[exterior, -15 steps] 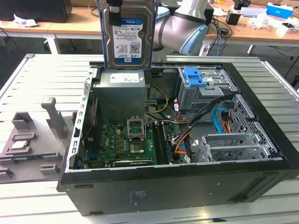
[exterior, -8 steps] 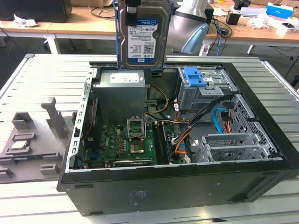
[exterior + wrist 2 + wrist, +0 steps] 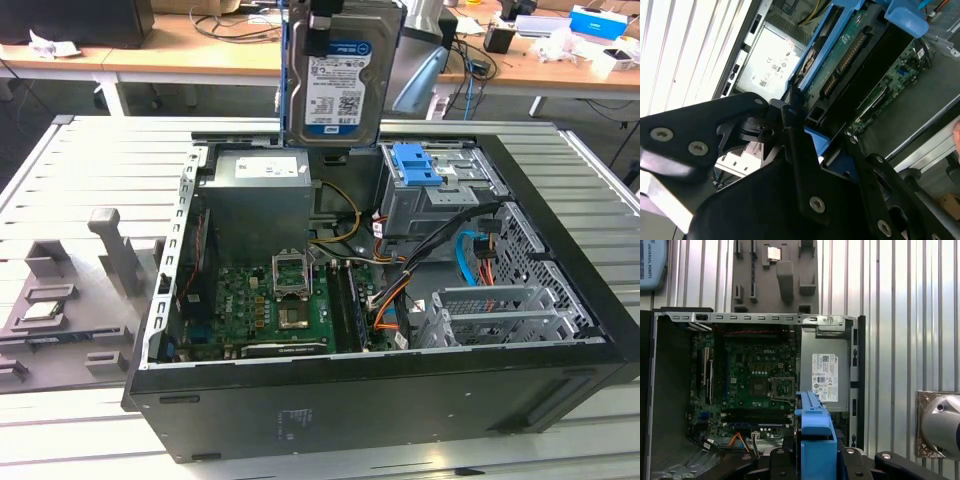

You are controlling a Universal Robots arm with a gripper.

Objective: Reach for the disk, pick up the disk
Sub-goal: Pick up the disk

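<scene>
- Hanging upright above the open computer case, the disk sits clear of the drive cage
- Gripper clamped on its upper edge at the blue rail, bearing its weight

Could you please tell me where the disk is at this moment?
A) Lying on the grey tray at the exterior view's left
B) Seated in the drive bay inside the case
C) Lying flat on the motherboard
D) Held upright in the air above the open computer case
D: in the exterior view the disk stands upright above the open computer case, with the hand gripping its top edge.
</scene>
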